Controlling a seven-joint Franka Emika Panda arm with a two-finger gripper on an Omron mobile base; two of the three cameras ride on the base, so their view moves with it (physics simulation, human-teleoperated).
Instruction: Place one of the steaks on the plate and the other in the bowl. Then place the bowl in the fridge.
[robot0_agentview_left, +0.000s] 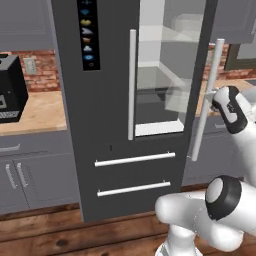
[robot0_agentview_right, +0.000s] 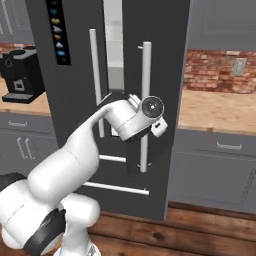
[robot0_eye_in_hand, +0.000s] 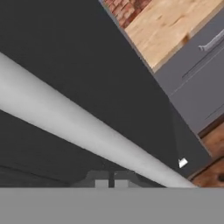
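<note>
Gripper (robot0_eye_in_hand: 111, 183): two small dark fingertips drawn close together at the foot of the hand view, right against the long silver bar handle (robot0_eye_in_hand: 83, 131) of the fridge's right-hand door. Whether they actually pinch the bar I cannot tell; they stand next to shut.

Tall dark grey French-door fridge (robot0_agentview_left: 107, 115): matt, slab-sided, smooth. Its right-hand door (robot0_agentview_right: 160, 100) is swung partly out, and the pale, glossy interior with white shelves (robot0_agentview_left: 160, 90) shows through the gap. Left door shut, with a strip of coloured icons (robot0_agentview_left: 88, 32). Two lower drawers, each with a horizontal silver bar (robot0_agentview_left: 135, 159).

Task standing, as a judgement: the arm is occupied with the fridge door, so the fridge stage is under way. Steaks, plate and bowl are nowhere before me here, and the visible shelves look bare; whether the meat has been sorted I cannot say. Getting the bowl inside appears to be left.

Surroundings: light wooden countertops (robot0_agentview_left: 42, 112), grainy; grey panelled cabinets (robot0_agentview_right: 220, 170) with small metal pulls; red brick backsplash (robot0_agentview_right: 215, 70); a black boxy appliance (robot0_agentview_left: 11, 87) on the left counter; brown plank floor (robot0_agentview_right: 190, 232).
</note>
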